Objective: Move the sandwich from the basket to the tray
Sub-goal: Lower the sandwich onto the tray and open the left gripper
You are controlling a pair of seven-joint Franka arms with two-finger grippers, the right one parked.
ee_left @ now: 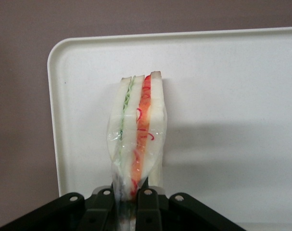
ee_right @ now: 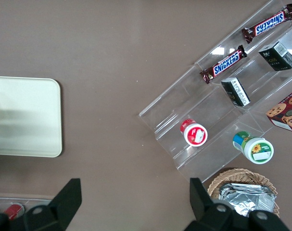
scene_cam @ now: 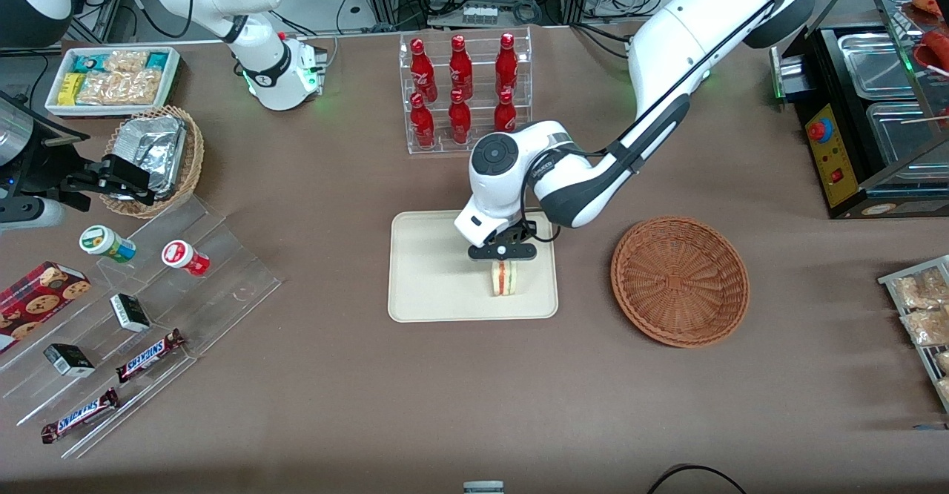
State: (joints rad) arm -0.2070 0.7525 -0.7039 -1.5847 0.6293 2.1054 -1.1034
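The sandwich [scene_cam: 503,279], a wrapped wedge of pale bread with red, orange and green layers, stands on edge on the cream-white tray [scene_cam: 430,286], near the tray's side toward the working arm. My left gripper [scene_cam: 503,255] is directly above it, shut on the sandwich's upper end. In the left wrist view the black fingers [ee_left: 148,204] pinch the sandwich [ee_left: 138,130] over the tray [ee_left: 222,96]. The reddish-brown wicker basket [scene_cam: 680,280] lies empty beside the tray, toward the working arm's end.
A clear rack of red bottles [scene_cam: 463,90] stands farther from the front camera than the tray. A clear tiered stand [scene_cam: 141,316] with snack bars and cups, a tan foil basket [scene_cam: 157,159] and a white snack bin [scene_cam: 111,78] lie toward the parked arm's end.
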